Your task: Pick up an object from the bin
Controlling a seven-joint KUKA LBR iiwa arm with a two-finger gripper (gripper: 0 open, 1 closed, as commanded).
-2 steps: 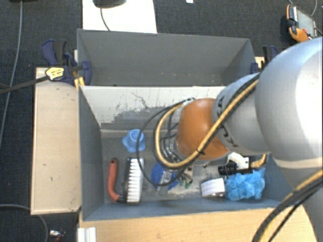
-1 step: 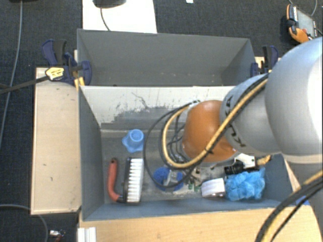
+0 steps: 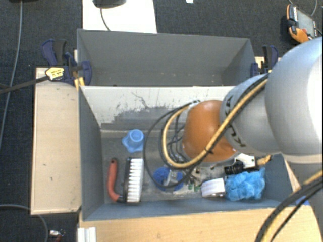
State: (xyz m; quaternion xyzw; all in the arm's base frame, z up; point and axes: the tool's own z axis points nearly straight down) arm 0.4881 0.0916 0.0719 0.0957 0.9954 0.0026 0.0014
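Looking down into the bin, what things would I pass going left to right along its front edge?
red-handled brush → small dark-blue thing → white block → bright blue fluffy lump

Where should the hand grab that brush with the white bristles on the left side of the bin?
Probably from straight above, across the middle of the brush, closing on the red handle at one side and the white bristles at the other. It lies flat, apart from the blue cap, with bare floor along its right side.
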